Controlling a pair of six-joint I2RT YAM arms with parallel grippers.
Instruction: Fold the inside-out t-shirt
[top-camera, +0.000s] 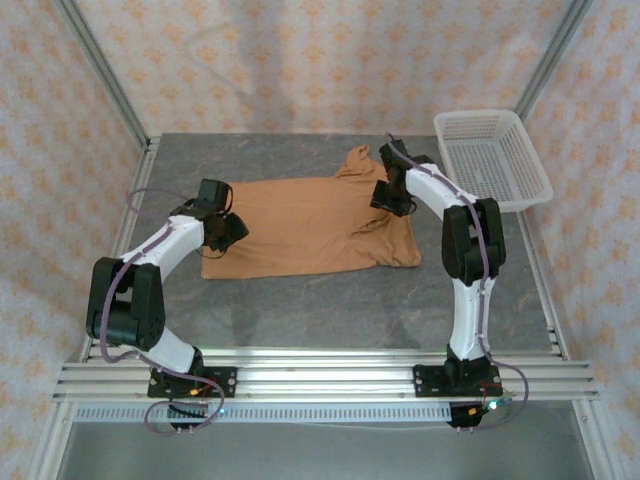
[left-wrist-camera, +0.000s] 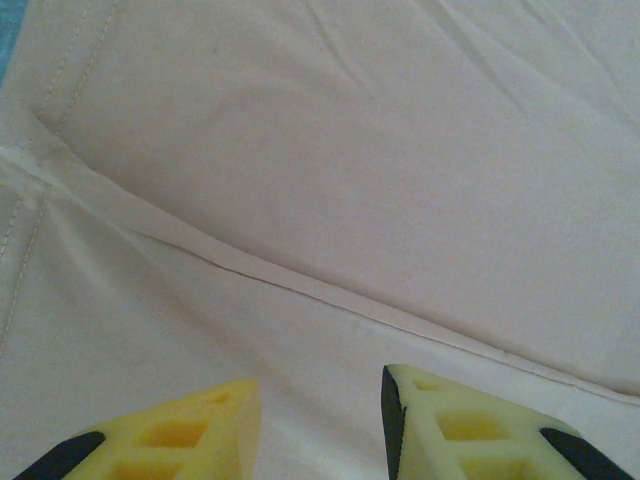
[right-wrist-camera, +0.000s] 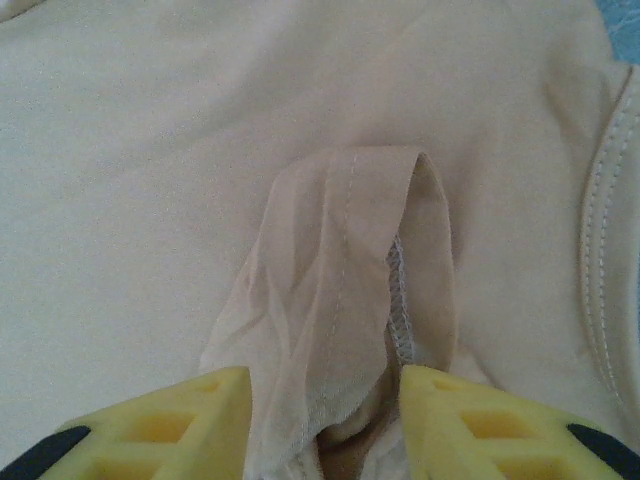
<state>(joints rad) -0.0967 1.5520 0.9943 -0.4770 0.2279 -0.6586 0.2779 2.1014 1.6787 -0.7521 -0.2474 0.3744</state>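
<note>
— Top view?
— T-shirt (top-camera: 300, 225) flat on table (top-camera: 330, 300), reaching under left gripper (top-camera: 232, 232) and right gripper (top-camera: 392, 200).
— Left wrist?
— Fingers (left-wrist-camera: 190, 430) parted, nothing between. Cloth beneath and ahead, seam (left-wrist-camera: 300, 285) crossing just beyond the tips.
— Right wrist?
— Fingers (right-wrist-camera: 170, 425) apart. Raised fold (right-wrist-camera: 340, 230) standing between them, touching one. Clamped or loose: cannot tell.

Two black-and-white arms (top-camera: 165, 245), purple cables (top-camera: 133, 198), yellow cut-out gripper fingers (left-wrist-camera: 470, 430)
</note>
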